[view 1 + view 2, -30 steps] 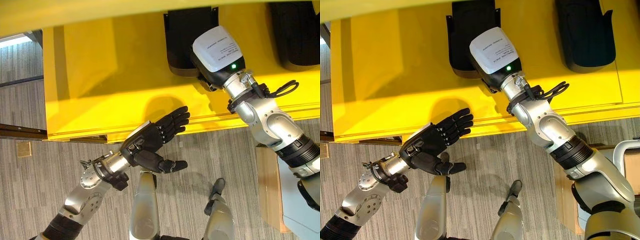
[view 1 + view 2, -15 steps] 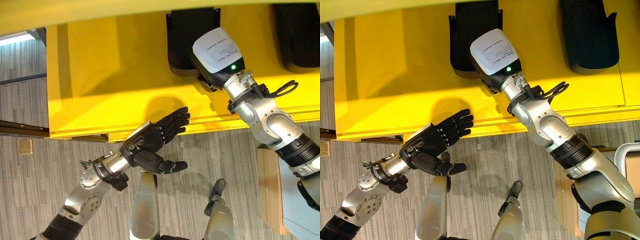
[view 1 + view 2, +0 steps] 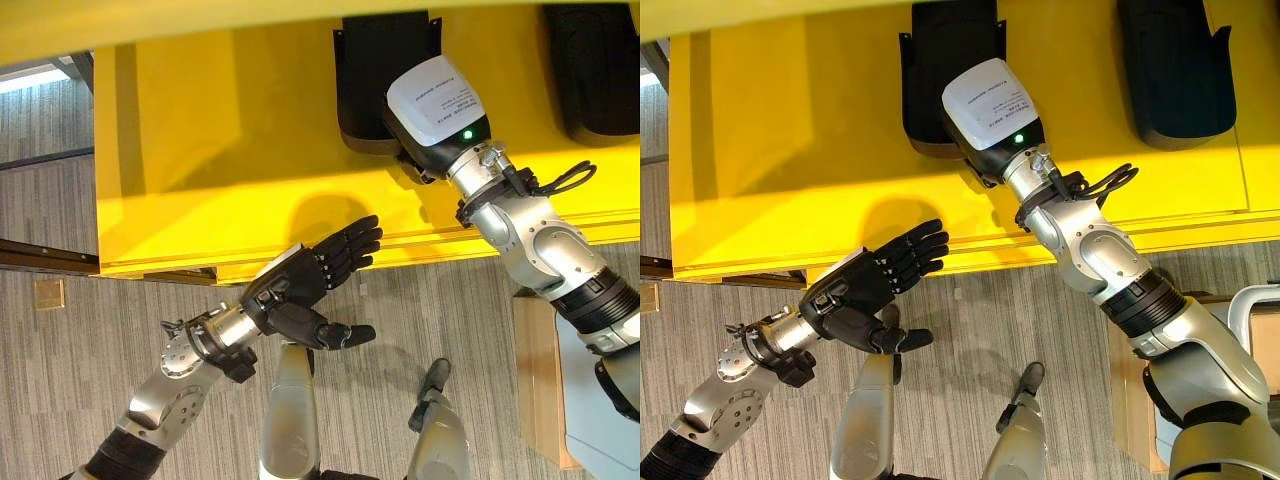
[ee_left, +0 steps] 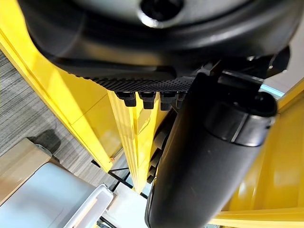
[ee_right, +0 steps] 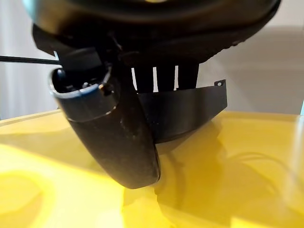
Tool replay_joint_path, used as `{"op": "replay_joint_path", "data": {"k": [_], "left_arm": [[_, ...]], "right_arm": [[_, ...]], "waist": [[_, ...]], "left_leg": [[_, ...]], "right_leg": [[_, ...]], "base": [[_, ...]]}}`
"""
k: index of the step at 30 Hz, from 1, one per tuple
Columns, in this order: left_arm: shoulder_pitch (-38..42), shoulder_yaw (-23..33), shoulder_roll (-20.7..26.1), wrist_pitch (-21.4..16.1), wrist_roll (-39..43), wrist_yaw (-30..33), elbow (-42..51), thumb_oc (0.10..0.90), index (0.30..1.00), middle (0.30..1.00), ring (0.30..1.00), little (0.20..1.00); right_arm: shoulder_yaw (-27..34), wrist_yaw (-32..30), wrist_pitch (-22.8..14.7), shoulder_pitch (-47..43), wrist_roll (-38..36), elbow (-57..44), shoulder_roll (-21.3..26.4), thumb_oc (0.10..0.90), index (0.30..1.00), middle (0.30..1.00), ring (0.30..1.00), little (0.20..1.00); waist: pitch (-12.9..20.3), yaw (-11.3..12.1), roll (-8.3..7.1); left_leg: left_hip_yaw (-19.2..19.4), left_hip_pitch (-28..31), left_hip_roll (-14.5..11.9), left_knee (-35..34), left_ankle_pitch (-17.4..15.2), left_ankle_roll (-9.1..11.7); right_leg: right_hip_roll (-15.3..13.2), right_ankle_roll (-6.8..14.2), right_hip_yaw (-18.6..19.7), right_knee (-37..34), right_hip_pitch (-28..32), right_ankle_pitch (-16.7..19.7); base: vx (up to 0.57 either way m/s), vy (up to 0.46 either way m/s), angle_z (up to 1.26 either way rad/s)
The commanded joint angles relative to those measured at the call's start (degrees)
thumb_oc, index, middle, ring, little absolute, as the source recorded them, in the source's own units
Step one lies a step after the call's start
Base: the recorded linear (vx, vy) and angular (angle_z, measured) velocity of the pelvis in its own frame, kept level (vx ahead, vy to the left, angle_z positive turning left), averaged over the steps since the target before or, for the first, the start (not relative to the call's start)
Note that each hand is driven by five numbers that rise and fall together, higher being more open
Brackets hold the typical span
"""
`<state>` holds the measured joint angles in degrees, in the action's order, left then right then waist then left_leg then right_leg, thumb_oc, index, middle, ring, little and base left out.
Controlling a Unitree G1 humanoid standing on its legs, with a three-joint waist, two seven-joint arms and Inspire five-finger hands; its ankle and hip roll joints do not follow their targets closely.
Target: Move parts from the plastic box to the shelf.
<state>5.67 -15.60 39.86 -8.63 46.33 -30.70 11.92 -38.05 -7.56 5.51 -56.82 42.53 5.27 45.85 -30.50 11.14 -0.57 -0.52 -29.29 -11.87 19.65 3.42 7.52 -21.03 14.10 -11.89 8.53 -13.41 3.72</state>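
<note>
We see our right hand (image 3: 985,105) at a black moulded plastic part (image 3: 940,70) on the yellow shelf (image 3: 790,150), grip unclear, left hand (image 3: 865,285) spread.

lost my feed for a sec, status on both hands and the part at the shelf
Right robot hand at black part on yellow shelf, grip unclear. Left robot hand open, empty, by shelf edge. Second black part alongside. Nothing in the way.

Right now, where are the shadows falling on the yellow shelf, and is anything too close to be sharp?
Left eye view: the left robot hand casts a rounded shadow on the yellow shelf, whose back half lies in shade. Right wrist view: the right robot hand is close and soft, shadowing the black part.
</note>
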Motion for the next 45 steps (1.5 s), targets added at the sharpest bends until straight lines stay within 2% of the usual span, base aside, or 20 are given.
{"op": "replay_joint_path", "data": {"k": [1, 2, 3, 4, 5, 7, 11, 19, 23, 24, 29, 32, 36, 38, 39, 43, 45], "left_arm": [[-0.12, 2.47, 1.43, -3.45, 0.16, -3.16, 8.17, 0.900, 1.000, 1.000, 1.000, 1.000], [-0.16, 2.48, 1.44, -3.44, 0.16, -3.36, 8.09, 0.900, 1.000, 1.000, 1.000, 1.000], [-0.30, 2.41, 1.48, -3.59, 0.15, -3.38, 8.05, 0.900, 1.000, 1.000, 1.000, 1.000], [-0.36, 2.40, 1.47, -3.60, 0.17, -3.40, 8.03, 0.900, 1.000, 1.000, 1.000, 1.000], [-0.40, 2.32, 1.48, -3.44, 0.40, -3.26, 8.22, 0.900, 1.000, 1.000, 1.000, 1.000], [-0.51, 2.36, 1.53, -3.46, 0.40, -3.51, 8.16, 0.900, 1.000, 1.000, 1.000, 1.000], [-1.50, 3.11, 1.60, -3.46, 0.71, -4.10, 8.11, 0.900, 1.000, 1.000, 1.000, 1.000], [-2.79, 4.32, 2.27, -3.57, 1.79, -4.64, 7.90, 0.900, 1.000, 1.000, 1.000, 1.000], [-3.37, 4.92, 2.37, -3.48, 1.58, -4.84, 7.97, 0.900, 1.000, 1.000, 1.000, 1.000], [-3.62, 5.02, 2.59, -3.76, 1.33, -5.13, 7.84, 0.900, 1.000, 1.000, 1.000, 1.000], [-4.19, 5.22, 2.91, -4.40, 1.56, -5.60, 7.64, 0.900, 1.000, 1.000, 1.000, 1.000], [-4.13, 5.31, 2.93, -4.41, 1.68, -5.63, 7.64, 0.900, 1.000, 1.000, 1.000, 1.000], [-4.50, 5.91, 3.01, -4.06, 1.61, -6.36, 7.80, 0.900, 1.000, 1.000, 1.000, 1.000], [-4.38, 6.04, 3.00, -4.06, 1.57, -6.43, 7.86, 0.900, 1.000, 1.000, 1.000, 1.000], [-4.39, 6.03, 3.01, -4.05, 1.59, -6.43, 7.87, 0.900, 1.000, 1.000, 1.000, 1.000], [-3.37, 5.51, 2.54, -3.76, 2.09, -5.41, 7.98, 0.900, 1.000, 1.000, 1.000, 1.000], [-2.83, 5.39, 2.13, -3.26, 2.34, -5.65, 7.83, 0.900, 1.000, 1.000, 1.000, 1.000]], "right_arm": [[1.09, -2.28, 0.11, -5.60, -1.88, -2.44, 2.81, 0.400, 0.300, 0.300, 0.300, 0.300], [0.95, -2.69, 0.14, -5.63, -2.26, -2.29, 2.86, 0.400, 0.300, 0.300, 0.300, 0.300], [1.00, -2.79, -0.26, -5.51, -2.69, -2.18, 2.93, 0.771, 0.819, 0.819, 0.819, 0.819], [1.09, -2.84, -0.28, -5.36, -2.63, -2.21, 2.90, 0.771, 0.819, 0.819, 0.819, 0.819], [1.16, -2.40, -0.91, -5.35, -3.46, -2.23, 3.00, 0.900, 1.000, 1.000, 1.000, 1.000], [0.93, -0.47, -2.14, -5.61, -3.94, -1.91, 2.79, 0.900, 1.000, 1.000, 1.000, 1.000], [-0.54, 5.95, -2.02, -5.11, -5.76, -4.20, 4.50, 0.900, 1.000, 1.000, 1.000, 1.000], [-2.51, 10.41, -2.98, -4.36, -7.11, -8.79, 7.58, 0.900, 1.000, 1.000, 1.000, 1.000], [-3.52, 11.92, -1.64, -4.02, -6.69, -9.83, 8.75, 0.900, 1.000, 1.000, 1.000, 1.000], [-3.86, 12.24, 0.04, -3.66, -6.00, -9.83, 9.07, 0.900, 1.000, 1.000, 1.000, 1.000], [-3.46, 10.59, 2.73, -2.03, -4.31, -7.67, 9.70, 0.900, 1.000, 1.000, 1.000, 1.000], [-2.86, 9.18, 3.11, -1.23, -3.14, -6.67, 9.61, 0.900, 1.000, 1.000, 1.000, 1.000], [-0.14, 7.75, 5.35, 0.93, -1.70, -5.77, 9.20, 0.900, 1.000, 1.000, 1.000, 1.000], [1.54, 4.66, 6.31, 1.97, -1.03, -5.33, 8.77, 0.900, 1.000, 1.000, 1.000, 1.000], [1.68, 4.48, 6.27, 2.08, -0.94, -5.28, 8.73, 0.900, 1.000, 1.000, 1.000, 1.000], [5.33, -4.46, 2.89, 3.63, -0.28, -3.42, 6.07, 0.900, 1.000, 1.000, 1.000, 1.000], [7.01, -6.95, 2.96, 3.92, 0.96, -2.85, 4.97, 0.900, 1.000, 1.000, 1.000, 1.000]], "waist": [[0.89, 0.24, -0.21], [0.87, 0.23, -0.20], [0.80, 0.17, -0.19], [0.79, 0.17, -0.18], [0.79, 0.17, -0.17], [0.78, 0.24, -0.15], [0.87, 0.10, -0.37], [1.11, 0.05, -1.45], [1.14, 0.04, -1.95], [1.21, 0.03, -2.14], [1.18, -0.16, -2.45], [1.27, -0.26, -2.51], [1.30, -0.41, -2.52], [1.35, -0.64, -2.39], [1.34, -0.63, -2.39], [1.15, -1.06, -1.50], [1.04, -1.11, -1.06]], "left_leg": [[3.57, 1.52, 3.94, 2.09, -7.61, -5.03], [3.58, 1.53, 3.90, 2.06, -7.58, -5.02], [3.64, 1.58, 3.84, 2.06, -7.57, -5.04], [3.65, 1.61, 3.83, 2.07, -7.59, -5.06], [3.62, 1.62, 3.86, 2.14, -7.63, -5.06], [3.64, 1.62, 3.90, 2.24, -7.67, -5.08], [3.84, 1.99, 3.75, 2.13, -7.68, -4.99], [4.33, 2.49, 3.42, 2.54, -8.13, -5.14], [4.41, 2.56, 3.34, 2.86, -8.36, -5.24], [4.47, 2.55, 3.20, 2.83, -8.39, -5.19], [4.56, 2.58, 2.74, 3.00, -8.35, -5.18], [4.60, 2.55, 2.66, 2.95, -8.36, -5.08], [4.46, 2.50, 2.52, 3.09, -8.43, -5.05], [4.59, 2.68, 2.52, 2.97, -8.49, -5.15], [4.60, 2.70, 2.53, 2.97, -8.50, -5.16], [4.62, 2.60, 2.99, 3.52, -8.84, -5.36], [4.57, 2.51, 3.35, 3.84, -9.12, -5.47]], "right_leg": [[6.11, -7.37, 0.59, 8.30, -1.86, -9.37], [6.14, -7.40, 0.64, 8.29, -1.90, -9.36], [6.14, -7.42, 0.63, 8.34, -1.92, -9.36], [6.14, -7.44, 0.63, 8.37, -1.92, -9.36], [6.14, -7.48, 0.63, 8.47, -1.96, -9.40], [6.07, -7.49, 0.58, 8.61, -2.00, -9.42], [6.11, -7.44, 0.66, 8.63, -1.84, -9.42], [6.48, -7.30, 0.65, 8.54, -1.27, -9.28], [6.80, -7.34, 0.76, 8.52, -1.09, -9.26], [6.89, -7.31, 0.74, 8.38, -0.99, -9.26], [7.09, -7.35, 0.70, 8.40, -0.86, -9.20], [7.20, -7.39, 0.75, 8.46, -0.93, -9.31], [7.31, -7.38, 0.84, 8.47, -0.83, -9.36], [7.29, -7.38, 0.91, 8.46, -0.82, -9.37], [7.28, -7.38, 0.93, 8.46, -0.81, -9.37], [7.10, -7.46, 1.25, 8.81, -1.13, -9.48], [6.95, -7.48, 1.29, 8.93, -1.26, -9.51]], "base": [[0.00, 0.000, 0.00], [0.00, 0.000, 0.00], [0.00, 0.000, 0.00], [0.00, 0.000, 0.00], [0.00, 0.000, 0.00], [0.00, 0.000, 0.00], [0.01, -0.002, 0.00], [0.01, -0.013, 0.00], [0.00, -0.009, 0.00], [0.01, -0.036, -0.01], [0.00, -0.007, 0.00], [0.00, 0.000, 0.00], [0.00, 0.000, 0.00], [0.00, 0.000, 0.00], [0.00, 0.000, 0.00], [0.00, 0.030, 0.00], [-0.01, 0.038, -0.01]]}}
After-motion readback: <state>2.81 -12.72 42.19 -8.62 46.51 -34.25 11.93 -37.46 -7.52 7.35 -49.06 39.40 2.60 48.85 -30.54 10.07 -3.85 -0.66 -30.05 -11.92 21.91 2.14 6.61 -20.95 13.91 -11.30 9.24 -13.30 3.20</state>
